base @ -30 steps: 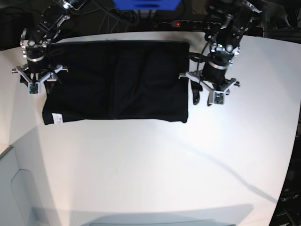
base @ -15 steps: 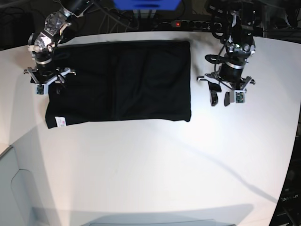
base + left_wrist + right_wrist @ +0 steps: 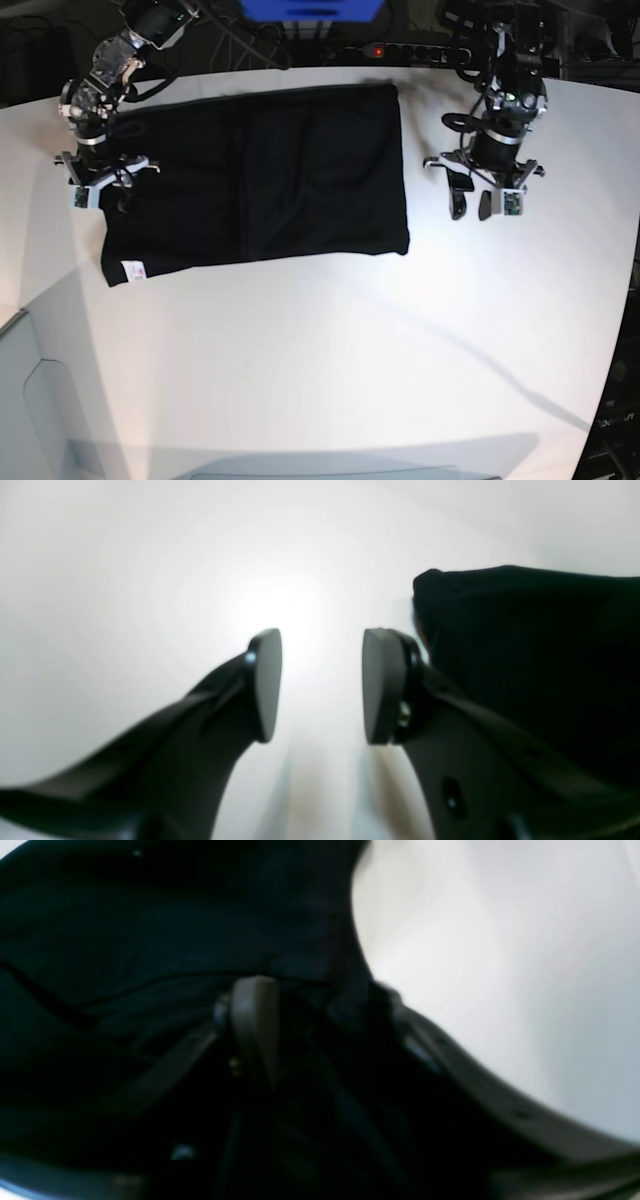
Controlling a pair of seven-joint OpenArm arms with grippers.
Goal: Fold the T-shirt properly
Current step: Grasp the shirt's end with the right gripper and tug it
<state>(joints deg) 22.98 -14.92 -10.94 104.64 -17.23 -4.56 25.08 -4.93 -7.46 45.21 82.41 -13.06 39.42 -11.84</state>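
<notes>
your black t-shirt (image 3: 255, 175) lies folded on the white table (image 3: 330, 360), long axis left to right. your right gripper (image 3: 100, 190) straddles its left edge, grip unclear. your left gripper (image 3: 472, 205) hangs parted, empty, beside the right edge.

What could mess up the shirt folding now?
1. Only the right gripper is at the shirt, its jaws around the edge cloth. Pulling from that one side may drag or skew the neat rectangle.
2. The left gripper hangs open over bare table, beside the shirt. Closing there would probably grab nothing.
</notes>
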